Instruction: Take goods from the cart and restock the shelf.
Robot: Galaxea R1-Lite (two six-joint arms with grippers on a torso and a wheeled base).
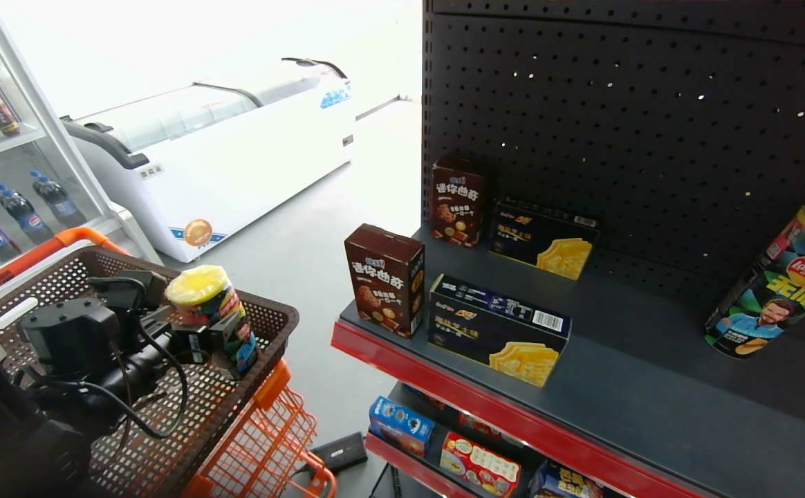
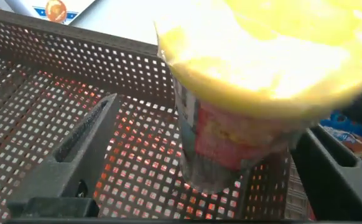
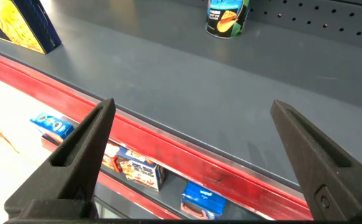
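Chip can (image 1: 210, 311) in cart (image 1: 272, 316) is likely light, thin-walled and slick, so grip mid-body gently; left end effector (image 1: 216, 337) sits around it, not clamped; right end effector (image 3: 192, 104) has jaws spread.

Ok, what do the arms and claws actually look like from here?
Mostly black. The left arm is a blocky black housing with loose black cables looping off it. The left claw and right claw each have two matte, dark fingers that taper to wedge tips. I can't make out any markings.
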